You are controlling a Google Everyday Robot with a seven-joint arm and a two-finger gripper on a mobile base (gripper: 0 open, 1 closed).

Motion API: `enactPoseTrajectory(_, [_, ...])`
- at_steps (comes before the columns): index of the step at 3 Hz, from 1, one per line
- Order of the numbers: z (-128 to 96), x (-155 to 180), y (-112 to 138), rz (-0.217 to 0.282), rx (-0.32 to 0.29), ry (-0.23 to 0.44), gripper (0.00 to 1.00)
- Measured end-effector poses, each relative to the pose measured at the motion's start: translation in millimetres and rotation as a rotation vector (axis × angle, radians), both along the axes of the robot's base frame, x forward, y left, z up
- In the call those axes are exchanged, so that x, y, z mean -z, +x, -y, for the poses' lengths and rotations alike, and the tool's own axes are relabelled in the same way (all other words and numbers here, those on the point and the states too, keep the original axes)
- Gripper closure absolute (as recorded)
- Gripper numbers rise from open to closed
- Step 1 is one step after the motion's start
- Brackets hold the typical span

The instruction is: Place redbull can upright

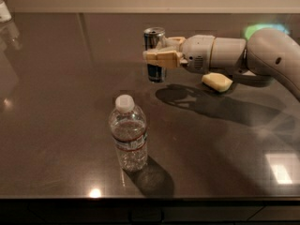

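The redbull can (154, 55) is slim, silver and dark blue with a shiny top. It stands nearly upright in my gripper (161, 56), whose tan fingers (163, 59) are shut around its middle. Its base hangs above the dark table (56, 102). My arm (234, 55) reaches in from the right. A clear water bottle (128, 134) with a white cap stands upright in front of the can, nearer the table's front edge.
A pale yellow sponge (217, 81) lies on the table just under my arm, right of the can. A white object (4, 11) sits at the far left corner. The table's front edge runs along the bottom.
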State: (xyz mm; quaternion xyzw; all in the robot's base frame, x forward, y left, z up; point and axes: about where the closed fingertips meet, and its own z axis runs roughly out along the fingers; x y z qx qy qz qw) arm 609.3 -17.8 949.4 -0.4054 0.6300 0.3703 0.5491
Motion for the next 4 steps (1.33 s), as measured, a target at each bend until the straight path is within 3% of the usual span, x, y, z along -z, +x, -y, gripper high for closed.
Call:
enactPoseTrajectory(2, [0,17,-5,0.066,-0.031,0.073,1.0])
enactPoseTrajectory(4, [0,31,-9,0.121,-0.051,0.082,1.0])
